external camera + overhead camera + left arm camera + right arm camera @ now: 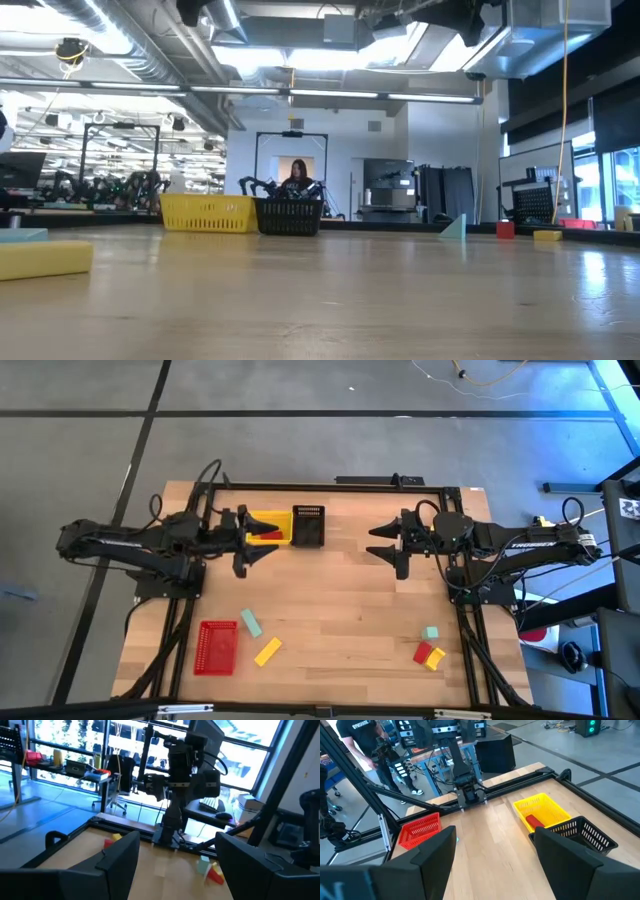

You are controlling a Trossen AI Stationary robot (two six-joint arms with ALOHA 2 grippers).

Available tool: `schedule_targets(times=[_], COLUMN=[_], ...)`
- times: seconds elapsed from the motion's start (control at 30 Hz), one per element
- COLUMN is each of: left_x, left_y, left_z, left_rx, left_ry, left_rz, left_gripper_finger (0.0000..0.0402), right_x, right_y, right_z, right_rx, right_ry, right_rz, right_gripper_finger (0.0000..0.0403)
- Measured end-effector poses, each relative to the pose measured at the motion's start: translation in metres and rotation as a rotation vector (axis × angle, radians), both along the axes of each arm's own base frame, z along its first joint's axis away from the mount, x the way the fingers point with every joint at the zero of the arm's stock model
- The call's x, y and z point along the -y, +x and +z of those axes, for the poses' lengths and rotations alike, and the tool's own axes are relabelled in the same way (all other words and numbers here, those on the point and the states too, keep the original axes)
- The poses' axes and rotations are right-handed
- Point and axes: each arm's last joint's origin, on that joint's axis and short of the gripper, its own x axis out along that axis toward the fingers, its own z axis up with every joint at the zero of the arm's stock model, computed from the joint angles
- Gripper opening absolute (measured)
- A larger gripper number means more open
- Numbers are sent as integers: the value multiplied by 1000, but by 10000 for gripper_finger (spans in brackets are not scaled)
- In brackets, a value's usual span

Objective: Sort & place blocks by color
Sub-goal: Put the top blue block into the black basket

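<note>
Both grippers hover open above the table's far half and hold nothing: my left gripper (pixel 256 546) beside the yellow basket (pixel 270 520), my right gripper (pixel 386 546) facing it from the right. A red block (pixel 535 821) lies inside the yellow basket (pixel 542 810). A teal block (pixel 251 623) and a yellow block (pixel 267 651) lie flat near the red basket (pixel 216 647). Near the right front corner, a teal block (pixel 430 632), a red block (pixel 423 652) and a yellow block (pixel 436 659) lie close together.
A black basket (pixel 308 526) stands against the yellow one at the table's far edge. A dark frame rail (pixel 330 486) runs around the table. A person (pixel 355 740) stands beyond the table. Bare wood (pixel 340 610) lies in the middle.
</note>
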Motion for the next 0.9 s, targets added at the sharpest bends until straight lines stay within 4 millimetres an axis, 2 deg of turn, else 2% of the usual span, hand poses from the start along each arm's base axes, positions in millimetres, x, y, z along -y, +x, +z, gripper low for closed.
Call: schedule_targets(times=[0.17,0.3,0.4,0.47,0.6,0.7,0.77,0.9], left_x=[0,0,0,-1,-1,-1,-1,-1], left_y=[0,0,0,0,0,0,0,0], left_z=[0,0,0,0,0,0,0,0], left_rx=[-5,-2,-2,-1,4,4,4,4], left_ry=[15,-9,-12,-14,-15,-16,-17,-17], left_rz=[0,-3,5,21,27,26,26,26], left_gripper_finger=[251,251,251,251,251,251,251,251], right_x=[0,0,9,21,46,63,75,100], right_y=[0,0,-2,-5,-14,-13,-7,7], right_z=[0,-1,-6,-19,-60,-87,-100,-119], right_rx=[3,31,8,-82,-406,-587,-616,-547], right_ry=[26,301,515,637,762,723,674,628], right_rz=[-6,-70,-173,-305,-636,-855,-968,-1152], right_gripper_finger=[270,270,270,270,270,270,270,270])
